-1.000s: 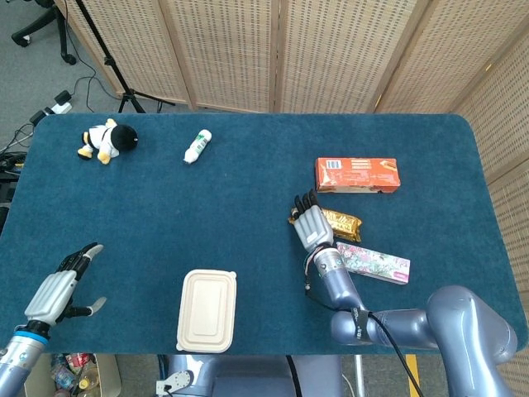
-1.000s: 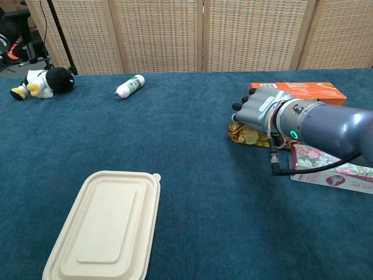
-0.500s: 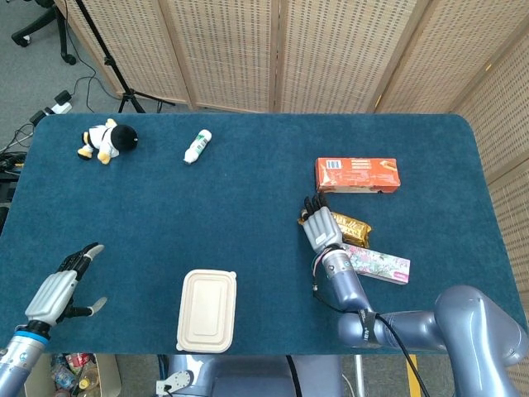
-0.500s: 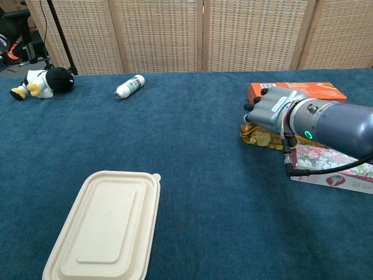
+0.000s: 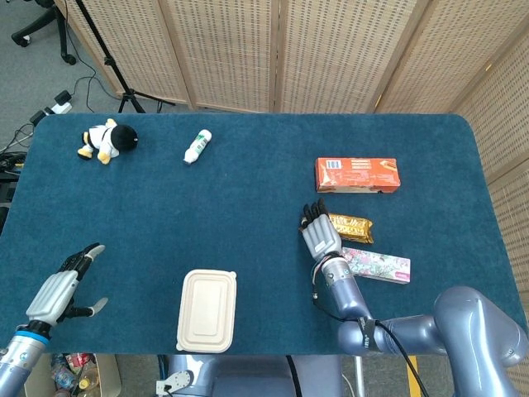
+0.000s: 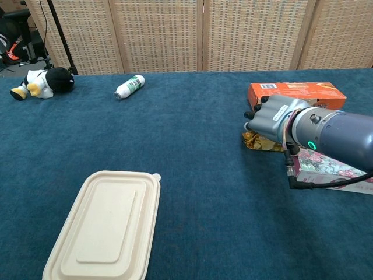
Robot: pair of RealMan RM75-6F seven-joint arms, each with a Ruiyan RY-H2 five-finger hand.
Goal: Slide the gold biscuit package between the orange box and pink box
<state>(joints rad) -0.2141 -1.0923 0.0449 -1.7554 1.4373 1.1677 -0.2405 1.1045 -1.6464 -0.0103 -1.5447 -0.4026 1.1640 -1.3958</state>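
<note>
The gold biscuit package (image 5: 350, 224) (image 6: 260, 143) lies between the orange box (image 5: 357, 174) (image 6: 297, 92) and the pink box (image 5: 376, 265) (image 6: 329, 170). My right hand (image 5: 318, 236) (image 6: 275, 119) stands edge-on against the package's left end, fingers held straight and touching it, holding nothing. In the chest view the hand and forearm hide most of the package. My left hand (image 5: 59, 291) hovers at the table's near left corner, fingers apart and empty.
A cream lidded food container (image 5: 207, 310) (image 6: 107, 225) lies near the front edge. A small white bottle (image 5: 197, 147) (image 6: 129, 86) and a penguin plush (image 5: 105, 141) (image 6: 39, 81) lie at the far left. The blue table (image 5: 231, 207) extends well to the right of the boxes.
My right hand has pushed the gold package to the right, further in between the two boxes. The left hand has not moved.
</note>
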